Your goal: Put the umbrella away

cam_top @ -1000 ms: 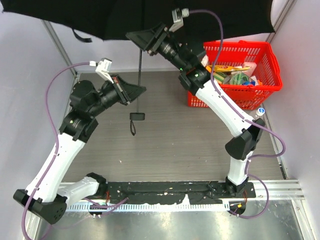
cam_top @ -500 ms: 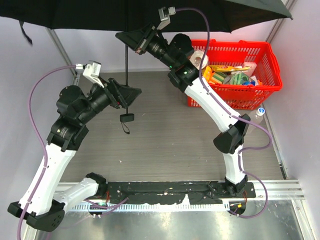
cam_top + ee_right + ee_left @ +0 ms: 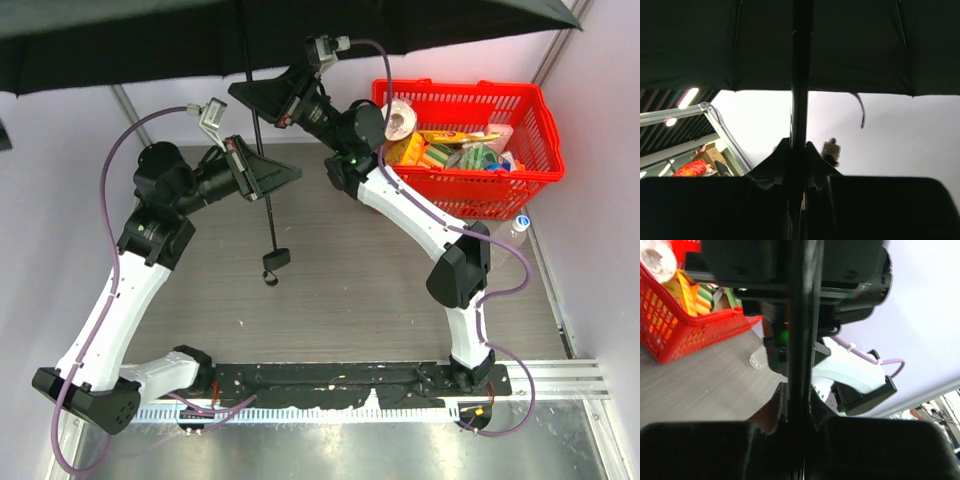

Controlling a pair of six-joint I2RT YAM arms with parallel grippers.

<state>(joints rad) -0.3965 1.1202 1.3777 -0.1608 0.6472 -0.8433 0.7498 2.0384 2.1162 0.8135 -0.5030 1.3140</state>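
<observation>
The umbrella is open, and its black canopy [image 3: 150,35] spans the top of the overhead view. Its thin shaft [image 3: 268,215] slants down to the small black handle [image 3: 277,259] and wrist loop [image 3: 269,277], hanging above the table. My right gripper [image 3: 243,92] is shut on the shaft just under the canopy. My left gripper [image 3: 266,177] is shut on the shaft lower down. The left wrist view shows the shaft [image 3: 801,330] running between the left gripper [image 3: 800,407] fingers. In the right wrist view the shaft [image 3: 799,75] rises from the right gripper [image 3: 799,152] to the canopy [image 3: 850,45].
A red basket [image 3: 520,180] full of groceries stands at the back right, also seen as the basket [image 3: 695,332] in the left wrist view. A small bottle [image 3: 520,228] lies beside it. Metal frame posts [image 3: 127,103] rise at the back corners, with walls close on both sides.
The right gripper closed on the shaft under the canopy. The left gripper let go, then closed on the shaft again. The canopy shifted left and the handle dropped lower.
</observation>
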